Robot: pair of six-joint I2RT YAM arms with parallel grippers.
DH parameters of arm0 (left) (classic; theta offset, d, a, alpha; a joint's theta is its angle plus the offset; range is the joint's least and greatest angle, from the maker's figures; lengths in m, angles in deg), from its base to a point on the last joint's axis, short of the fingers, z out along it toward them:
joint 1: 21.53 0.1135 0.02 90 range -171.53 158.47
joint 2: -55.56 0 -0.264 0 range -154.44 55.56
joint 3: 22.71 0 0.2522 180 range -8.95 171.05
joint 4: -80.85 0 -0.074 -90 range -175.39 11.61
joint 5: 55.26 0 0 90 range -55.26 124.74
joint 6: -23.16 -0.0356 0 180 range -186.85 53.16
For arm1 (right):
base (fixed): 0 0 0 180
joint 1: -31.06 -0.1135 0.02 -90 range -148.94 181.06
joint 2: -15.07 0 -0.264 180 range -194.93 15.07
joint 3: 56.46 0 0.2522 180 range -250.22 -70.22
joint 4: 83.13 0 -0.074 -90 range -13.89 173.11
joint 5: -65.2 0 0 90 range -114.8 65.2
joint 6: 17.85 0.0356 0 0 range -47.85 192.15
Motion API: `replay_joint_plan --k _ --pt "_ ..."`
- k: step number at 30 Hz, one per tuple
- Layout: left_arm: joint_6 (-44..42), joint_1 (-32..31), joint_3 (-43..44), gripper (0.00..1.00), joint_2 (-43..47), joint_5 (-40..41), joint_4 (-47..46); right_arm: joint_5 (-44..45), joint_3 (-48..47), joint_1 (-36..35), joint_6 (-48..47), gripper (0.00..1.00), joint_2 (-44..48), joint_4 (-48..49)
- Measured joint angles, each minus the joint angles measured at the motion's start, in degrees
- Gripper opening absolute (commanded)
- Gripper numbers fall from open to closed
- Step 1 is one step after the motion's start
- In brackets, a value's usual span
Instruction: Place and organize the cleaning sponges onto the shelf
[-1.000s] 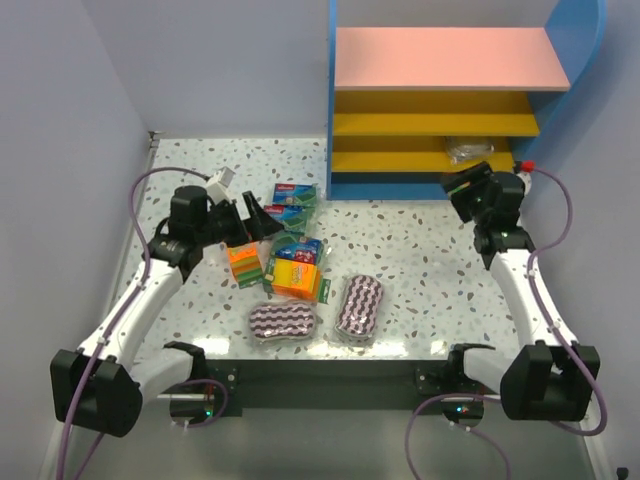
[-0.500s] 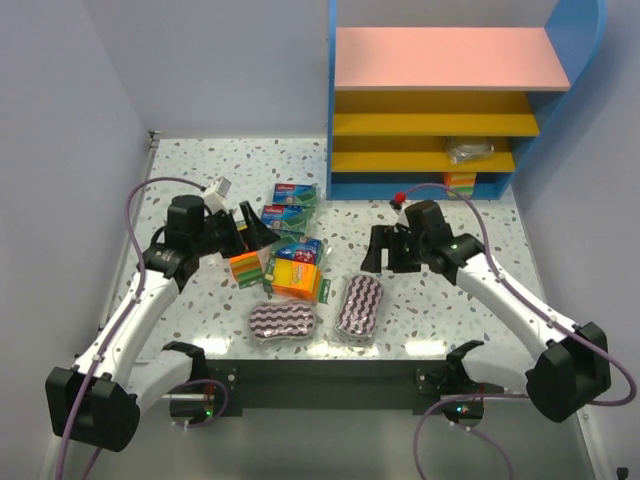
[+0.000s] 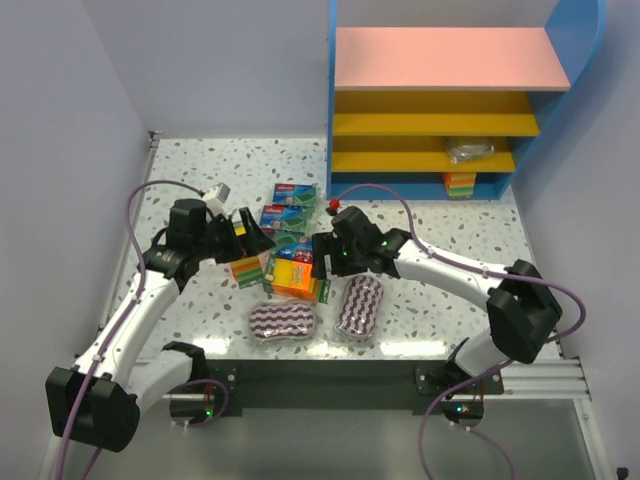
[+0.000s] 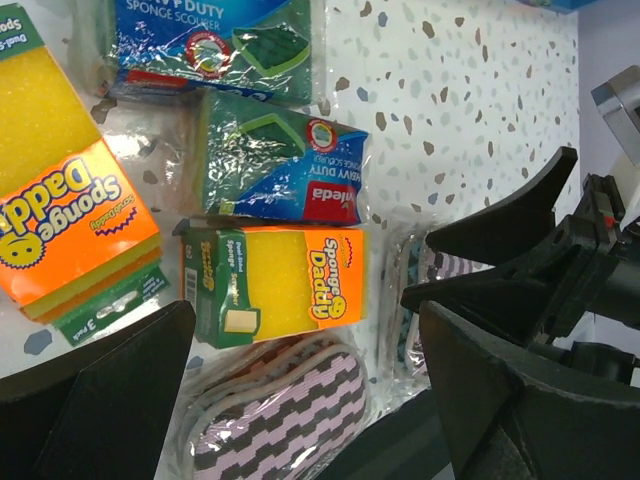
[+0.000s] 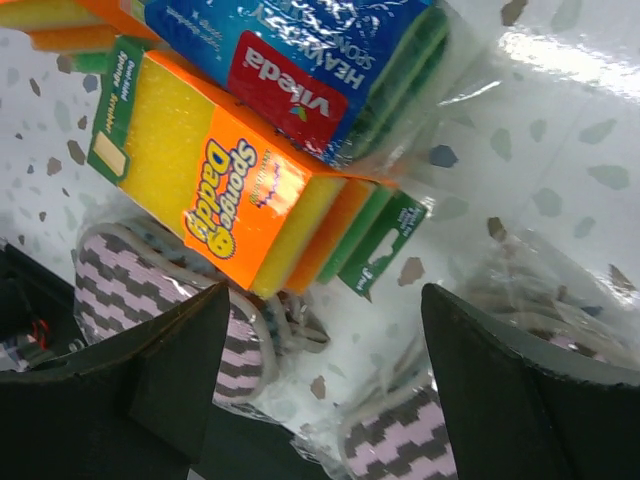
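Observation:
Several sponge packs lie in a pile on the table. My right gripper (image 3: 321,258) is open and empty, just above an orange-yellow-green block pack (image 3: 296,277) (image 5: 225,190), with a blue pack (image 3: 301,250) (image 5: 300,60) lying against it. My left gripper (image 3: 251,236) is open and empty over another orange block pack (image 3: 243,268) (image 4: 60,230). Two green-blue flat packs (image 3: 292,196) lie behind. Two purple-white striped pads (image 3: 283,322) (image 3: 359,305) lie at the front. On the shelf's (image 3: 450,58) lowest yellow board sits a silvery scourer pack (image 3: 470,150), and below it an orange block pack (image 3: 460,183).
The shelf stands at the back right, blue sides, pink top board. Grey walls close in the left and back. The table's front edge (image 3: 330,352) runs just below the striped pads. My two grippers are close together over the pile.
My right arm has swung from the shelf's lower right across to the left and now hangs over the pile. My left gripper has shifted slightly toward the table's front and lower.

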Motion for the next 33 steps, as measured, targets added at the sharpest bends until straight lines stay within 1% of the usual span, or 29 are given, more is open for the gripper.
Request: replay_joint_plan --k 4,9,10,13,18,19,22,27,28,29,33 --pt "-0.7 0.0 -0.7 1.00 0.5 0.9 1.6 2.8 -0.4 -3.2 5.7 0.81 -2.8 3.4" --pt "-1.3 0.0 -1.8 1.00 1.1 1.3 2.0 6.6 -1.7 -6.4 11.2 0.80 -5.8 4.5" --pt "-1.4 0.0 -2.0 1.00 1.1 1.3 2.0 7.0 -1.9 -6.9 12.2 0.79 -6.4 4.8" --pt "-1.4 0.0 -2.3 1.00 1.1 1.3 2.2 8.8 -2.7 -8.2 14.8 0.73 -7.9 5.1" --pt "-1.4 0.0 -2.3 1.00 1.1 1.3 2.2 11.6 -3.1 -8.9 18.4 0.52 -10.3 5.0" --pt "-1.4 0.0 -2.3 1.00 1.1 1.3 2.2 11.8 -3.2 -8.9 19.1 0.41 -10.3 5.2" --pt "-1.4 0.0 -2.3 1.00 1.1 1.2 2.2 13.7 -3.5 -9.0 20.6 0.27 -10.3 6.0" --pt "-1.5 0.0 -2.3 1.00 1.1 1.2 2.2 14.3 -3.5 -8.9 21.3 0.16 -10.3 6.8" --pt "-1.6 0.0 -2.3 1.00 1.1 1.2 2.2 14.3 -3.3 -8.9 21.3 0.05 -10.3 7.1" --pt "-1.6 0.0 -2.3 1.00 1.1 1.2 2.2 14.3 -3.0 -8.9 21.1 0.00 -10.2 7.5" --pt "-1.9 0.0 -2.3 1.00 1.1 1.2 2.2 14.0 -0.9 -8.9 21.2 0.00 -8.4 8.7"
